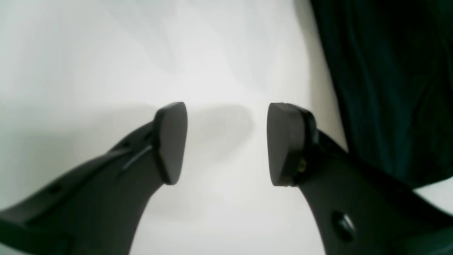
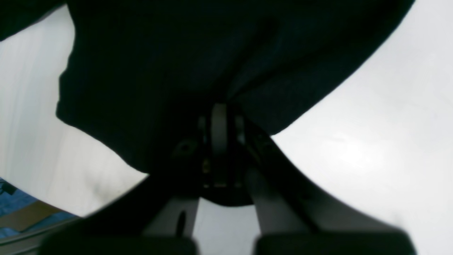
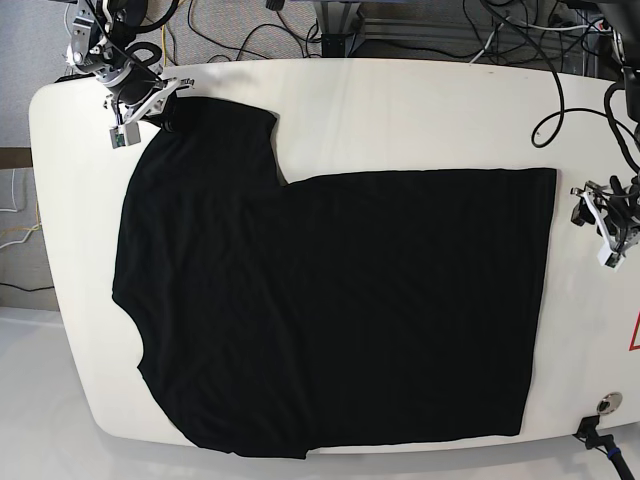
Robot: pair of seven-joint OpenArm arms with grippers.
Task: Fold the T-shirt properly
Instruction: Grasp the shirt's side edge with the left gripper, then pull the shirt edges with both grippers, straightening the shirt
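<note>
We see the T-shirt (image 3: 340, 310) spread nearly flat over the white table (image 3: 400, 110), plain black side up, with no print showing. Its straight hem runs down the base view's right side, one sleeve (image 3: 215, 135) reaches toward the upper left corner, and the lower edge lies close to the table's near rim. Soft wrinkles cross the cloth.

The right gripper (image 2: 219, 124) sits at that upper left sleeve, its fingers pinched together on the black fabric, which bunches just above them in the right wrist view. The left gripper (image 1: 226, 141) stands just beyond the hem, over bare table, its pads (image 1: 171, 141) clearly apart with nothing between them; the shirt's edge lies close beside one finger.

The table is white and rounded at the corners. Black cables (image 3: 400, 25) trail behind it over a grey floor. A red triangular mark (image 3: 634, 335) shows at the right edge, cut off; we cannot read any writing on it.
</note>
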